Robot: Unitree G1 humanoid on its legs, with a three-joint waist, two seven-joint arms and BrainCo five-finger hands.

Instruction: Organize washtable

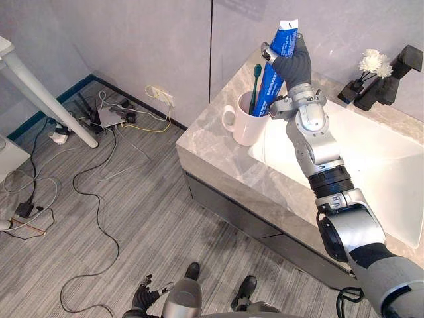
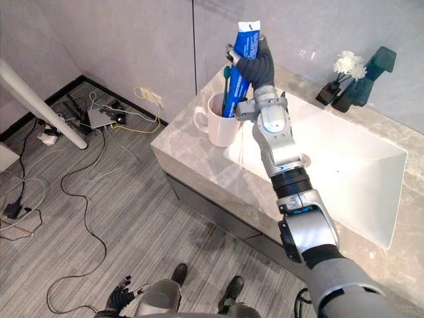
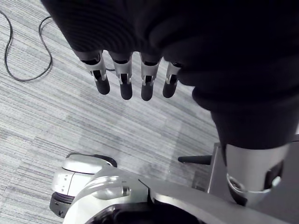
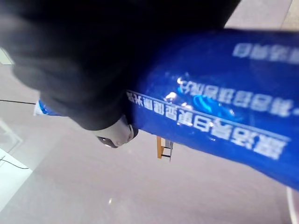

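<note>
My right hand [image 1: 293, 65] has its fingers wrapped round the upper part of the toothpaste tube [image 1: 268, 89], whose lower end sits in the mug [image 1: 246, 127] on the tabletop [image 1: 212, 149]. It is likely light, soft and slick, so a gentle hold around its middle suits. My left hand [image 3: 124, 81] hangs with its fingers straight.

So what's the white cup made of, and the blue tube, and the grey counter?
The white cup looks like glazed ceramic: smooth, thick-handled. The blue tube looks like glossy soft plastic; light glints off it. The counter seems polished stone or an imitation: pale grey veining.
</note>
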